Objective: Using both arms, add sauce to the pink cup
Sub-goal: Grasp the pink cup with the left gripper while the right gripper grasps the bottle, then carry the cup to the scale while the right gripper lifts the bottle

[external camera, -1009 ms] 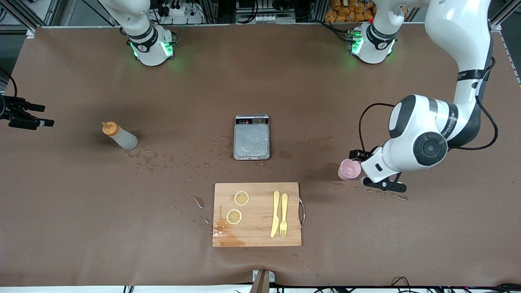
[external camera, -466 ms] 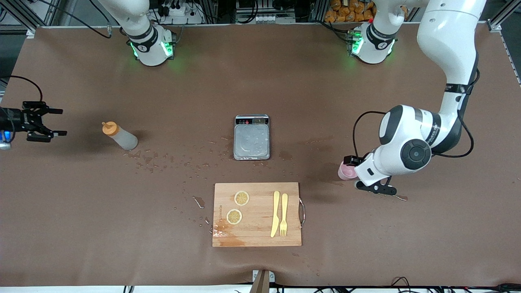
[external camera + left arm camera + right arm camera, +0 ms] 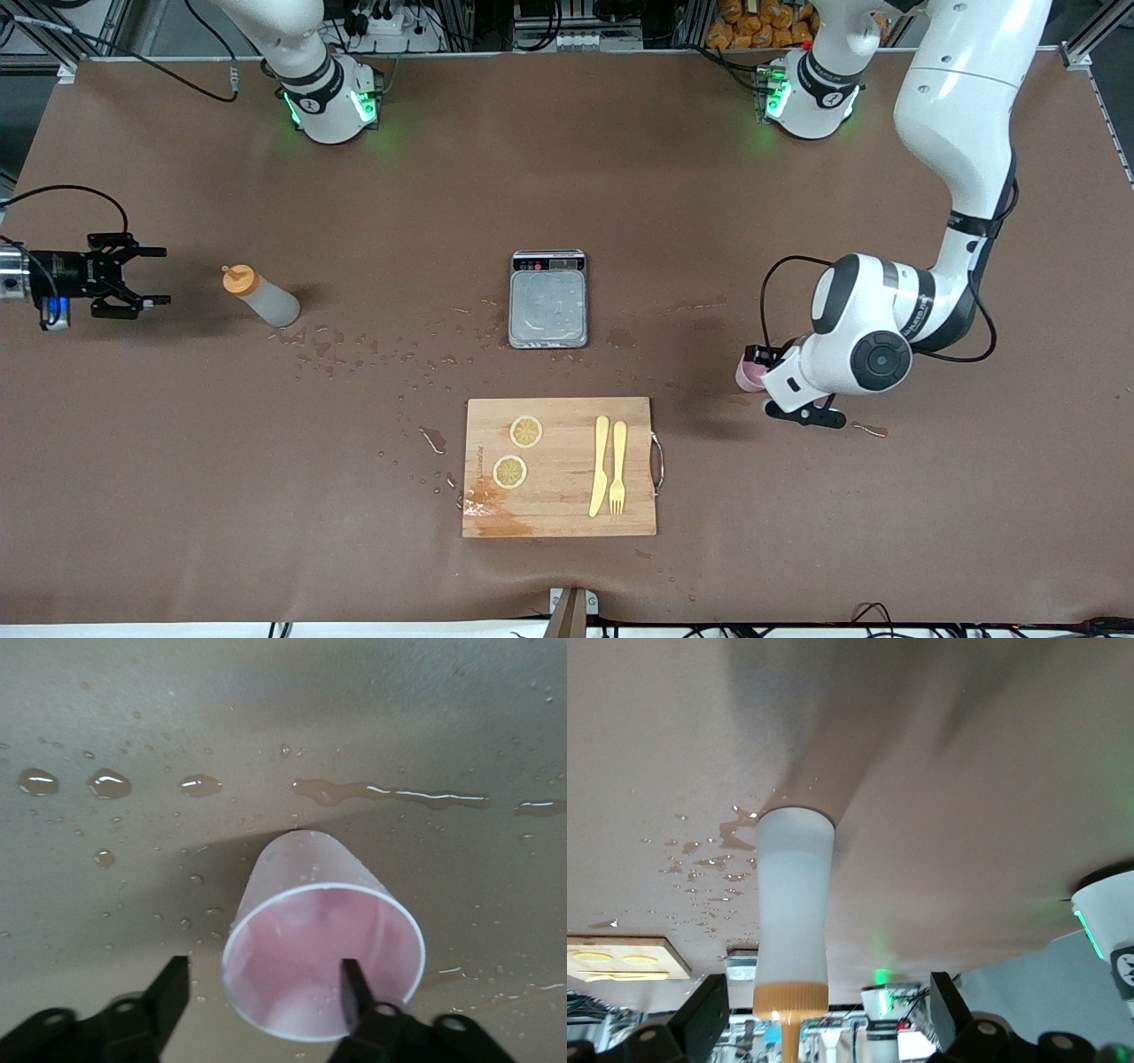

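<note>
While our left claw point(image 3: 261, 997), spread wide, has closed in around the pale-pink plastic tumbler point(image 3: 321, 943) standing on the brown worktop point(image 3: 567, 177), our open right claw point(image 3: 146, 276) has drawn near the translucent orange-capped sauce bottle point(image 3: 260, 297), so both grasps look imminent.

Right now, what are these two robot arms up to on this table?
Each arm is going for one thing. The left gripper is open at the pink cup, one finger inside the rim and one outside, not yet closed on it. The right gripper, also open, is lined up with the sauce bottle, which stands upright and untouched toward the right arm's end. No sauce is in the cup. Between them sit a small scale and a cutting board.
</note>
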